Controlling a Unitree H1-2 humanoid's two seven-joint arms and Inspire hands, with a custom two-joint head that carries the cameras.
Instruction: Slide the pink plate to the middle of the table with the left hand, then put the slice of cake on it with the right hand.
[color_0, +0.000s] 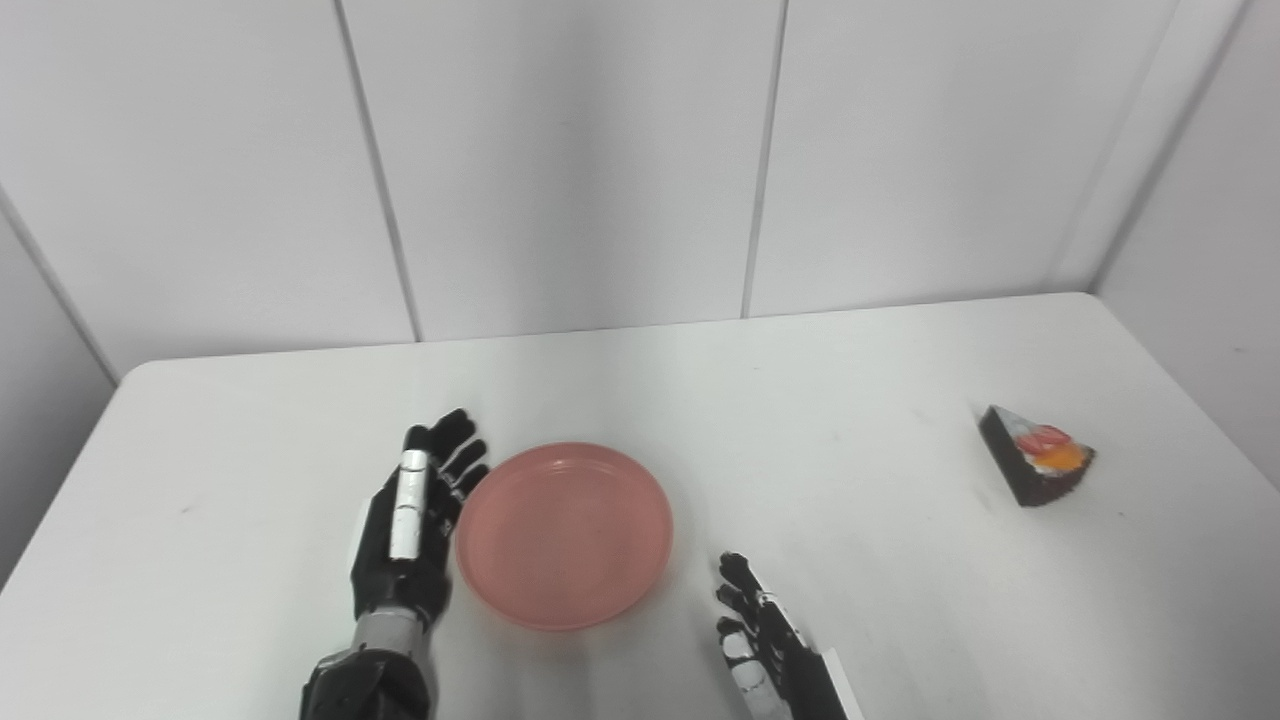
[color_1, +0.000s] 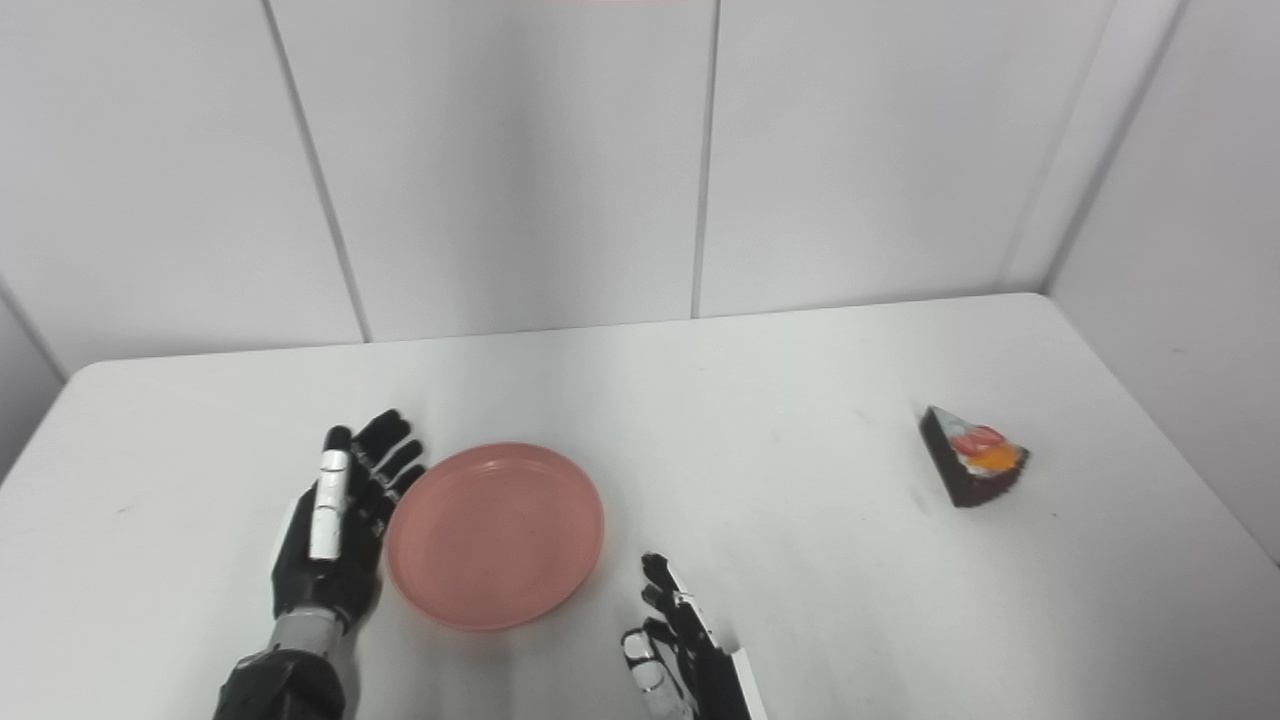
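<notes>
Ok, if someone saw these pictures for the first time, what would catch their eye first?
Most likely the round pink plastic plate, the only large patch of colour on the white table, lying near the front, left of centre. Next, the dark wedge-shaped slice of cake with red and orange topping, alone near the right edge. Then the black left hand, open, right beside the plate's left rim, and the open right hand at the bottom edge.

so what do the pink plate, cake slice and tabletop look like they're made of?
Pink plate: probably plastic, a smooth, even colour with a soft sheen on the raised rim. Slice of cake: looks like a toy replica, with a dark body and glossy red and orange topping; material unclear. Table: a white, matte, laminate-like surface with faint scuffs.
</notes>
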